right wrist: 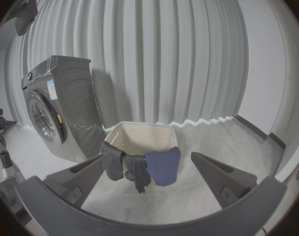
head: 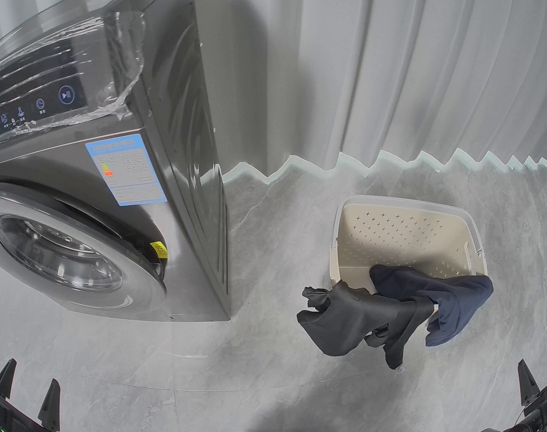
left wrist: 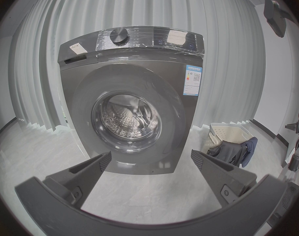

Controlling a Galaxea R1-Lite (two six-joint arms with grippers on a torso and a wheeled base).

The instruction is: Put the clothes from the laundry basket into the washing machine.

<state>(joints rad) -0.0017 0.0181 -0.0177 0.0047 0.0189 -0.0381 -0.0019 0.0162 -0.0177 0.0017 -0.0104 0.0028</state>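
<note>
A grey metal front-loading washing machine (head: 183,151) stands on a pale grey marbled tile floor (head: 273,241), in front of a white pleated curtain (head: 405,61). Its round glass-windowed door (head: 63,253) faces forward, and the steel drum is visible through the glass in the left wrist view; whether the door is latched cannot be determined. A clear plastic film (head: 114,61) covers the dark control panel along the top front edge, and a blue rectangular label (head: 125,169) is fixed to the upper front corner nearest the basket. A cream perforated plastic laundry basket (head: 405,202) with a white rim sits on the floor to the machine's right, well apart from it. Two garments are draped over the basket's near rim. The dark grey crumpled garment (head: 345,325) hangs mostly outside the basket, on the side closer to the machine. The navy blue garment (head: 453,301) lies just beside it and touches it, part inside the basket and part hanging over the rim. The basket's perforated bottom is otherwise bare. The left gripper (head: 32,372) is positioned low in front of the washing machine door, clear of it, with its two black fingers spread apart and nothing between them. The right gripper (head: 538,355) is positioned short of the basket, facing the draped garments, its fingers likewise spread apart and holding nothing.
</note>
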